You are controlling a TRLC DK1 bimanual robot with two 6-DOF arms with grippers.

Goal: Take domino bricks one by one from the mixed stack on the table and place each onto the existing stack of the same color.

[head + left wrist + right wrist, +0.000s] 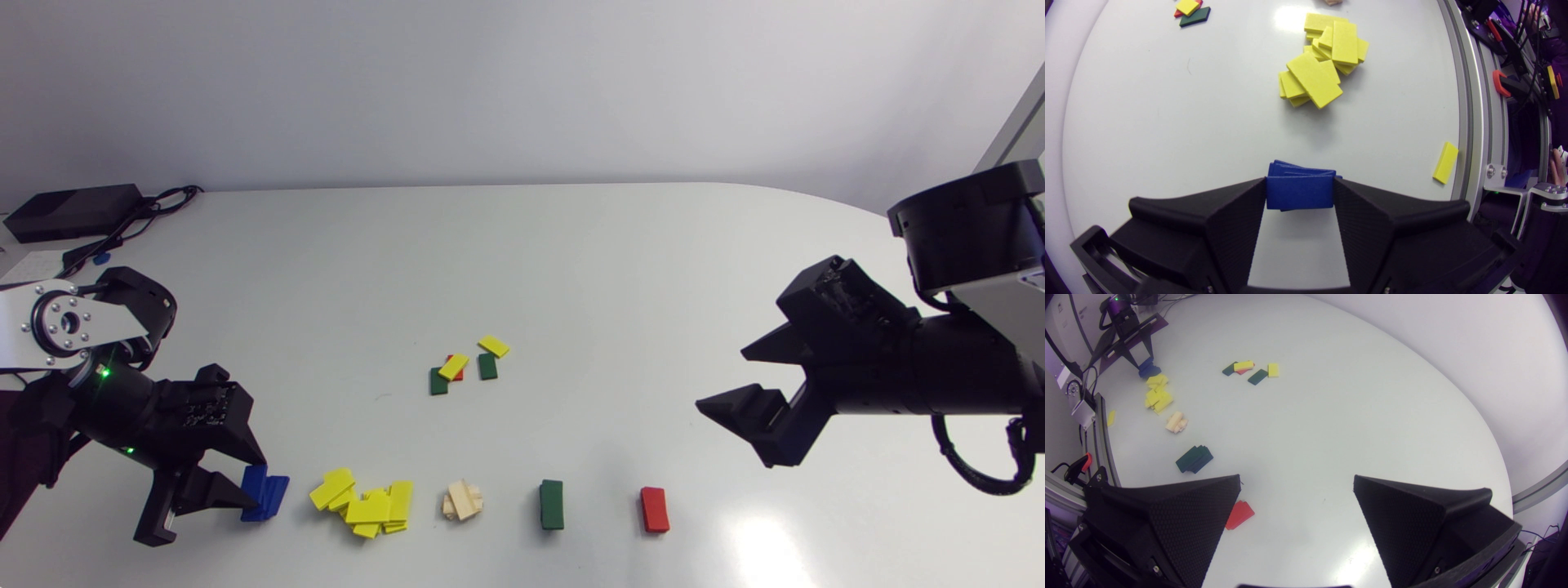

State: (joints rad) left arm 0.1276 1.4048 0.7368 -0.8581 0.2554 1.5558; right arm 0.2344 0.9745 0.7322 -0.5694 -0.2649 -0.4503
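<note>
A yellow brick (453,366) covers most of the red brick (459,376); the left wrist view's edge cuts off the wooden stack (1332,2)

White table (571,269); along its near edge a row, each pile apart from the next: blue stack (265,494), sprawled yellow heap (367,502), pale wood stack (463,500), green stack (552,504), red stack (654,510); near the middle, the mixed cluster (465,367) of two green, two yellow and one red, one yellow lying across the red; a lone yellow brick (1445,162) at the near rim, well apart from the heap; a black box (73,211) at the far left corner.
</note>
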